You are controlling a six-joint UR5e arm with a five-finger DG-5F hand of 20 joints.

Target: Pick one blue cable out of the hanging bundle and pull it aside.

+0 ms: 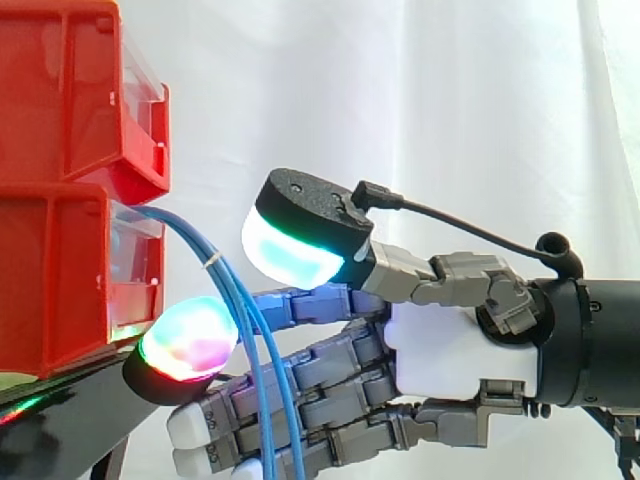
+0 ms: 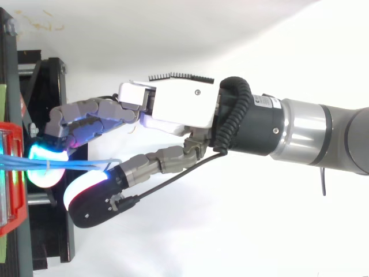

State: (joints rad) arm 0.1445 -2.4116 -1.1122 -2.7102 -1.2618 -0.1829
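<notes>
The blue cables (image 1: 200, 245) leave the front of the lower red bin (image 1: 50, 280), arch outward and hang down as a loose bundle past the lower frame edge. A small white tie (image 1: 213, 260) binds the strands near the top of the arch; below it they spread into separate thin lines. All strands are the same plain blue with a smooth sheath.

Clearances: on the bin side, the bundle hangs just beside the lip of the bin and the sloping edge of the black stand (image 1: 50, 420). On the outer side it hangs in front of the hand's fingers.

The hand (image 1: 455, 340) is open. Its fingers reach nearly straight toward the bins and close on nothing. One fingertip (image 1: 188, 338), glowing green and magenta, sits between the bundle and the stand. The thumb pad (image 1: 295, 245), glowing cyan, stands above and outward of the strands, apart from them.

From above, the cables (image 2: 69, 165) run into the gap between the thumb and the fingers (image 2: 81, 118). Contact with the lower fingers cannot be confirmed.

A second red bin (image 1: 70, 90) is stacked on the first. The white curtain (image 1: 450, 100) lies open behind the arm, and bare white ground flanks it in the top view.
</notes>
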